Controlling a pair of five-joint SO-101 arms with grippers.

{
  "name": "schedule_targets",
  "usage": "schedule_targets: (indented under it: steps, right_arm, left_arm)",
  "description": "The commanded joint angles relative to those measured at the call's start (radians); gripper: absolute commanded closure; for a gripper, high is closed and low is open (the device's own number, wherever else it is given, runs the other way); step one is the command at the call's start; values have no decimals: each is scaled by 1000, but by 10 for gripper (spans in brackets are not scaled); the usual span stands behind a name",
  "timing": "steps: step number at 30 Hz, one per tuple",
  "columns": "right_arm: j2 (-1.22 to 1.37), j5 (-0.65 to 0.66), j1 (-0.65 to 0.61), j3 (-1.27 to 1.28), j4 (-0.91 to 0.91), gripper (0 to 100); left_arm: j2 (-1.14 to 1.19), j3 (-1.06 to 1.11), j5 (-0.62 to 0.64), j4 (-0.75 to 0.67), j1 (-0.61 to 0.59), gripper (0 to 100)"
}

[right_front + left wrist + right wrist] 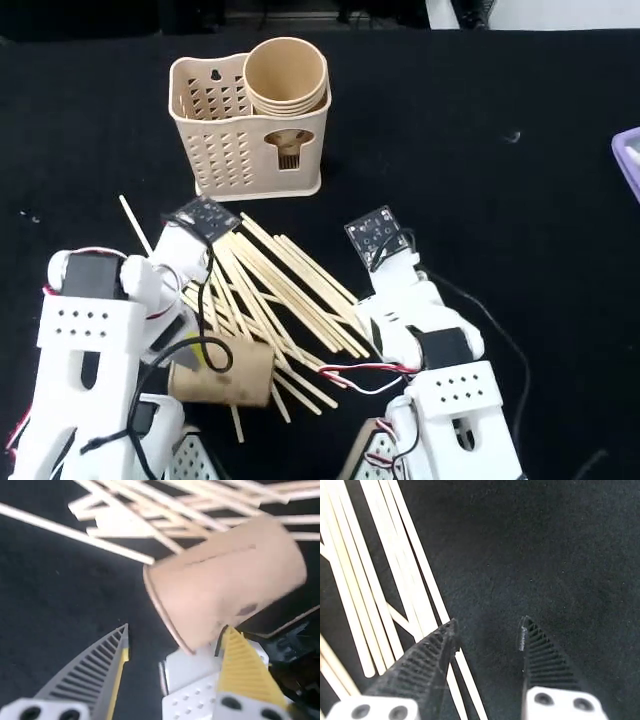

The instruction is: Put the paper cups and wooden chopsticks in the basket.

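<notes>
Left claw (175,629): its jaws are standing apart, gripping nothing, and it is hanging low over the table (480,150).
Loose paper cup (225,585): it is lying on its side just ahead of the left claw's tips. Its open rim is facing the claw and is sitting closer to the yellow finger than to the grey one.
Right claw (487,630): its jaws are also standing apart and empty. One finger is hovering over the outermost sticks, the other over bare cloth.
Chopsticks (280,290): they are lying fanned out between the two claws, partly under the cup's far end.
Basket (215,150): it is standing well beyond both claws, with a stack of cups (285,70) nested in one compartment.
Step in hand: the left claw is probably lining up on the loose cup.
Doing it well: the claw is needing a sideways shift so the cup wall is passing between the jaws, not beside them. One finger going inside the mouth looks the surest hold.
Care: paper is crushing easily and a lying cup is rolling, so a light squeeze seems wise, then a lift clear of the sticks.
</notes>
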Motion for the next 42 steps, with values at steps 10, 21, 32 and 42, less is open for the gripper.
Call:
schedule_targets:
  steps: [10,21,32,42]
  right_arm:
    - [-12,0,5,-5,-21,802]
    - [-12,0,5,-5,-21,802]
    - [-12,0,5,-5,-21,802]
    - [-12,0,5,10,-41,801]
  left_arm:
    - [0,196,-98,-160,-24,707]
    - [-5,243,-183,-146,174,826]
    - [0,249,-215,-141,306,843]
    - [-2,-61,-216,-25,53,783]
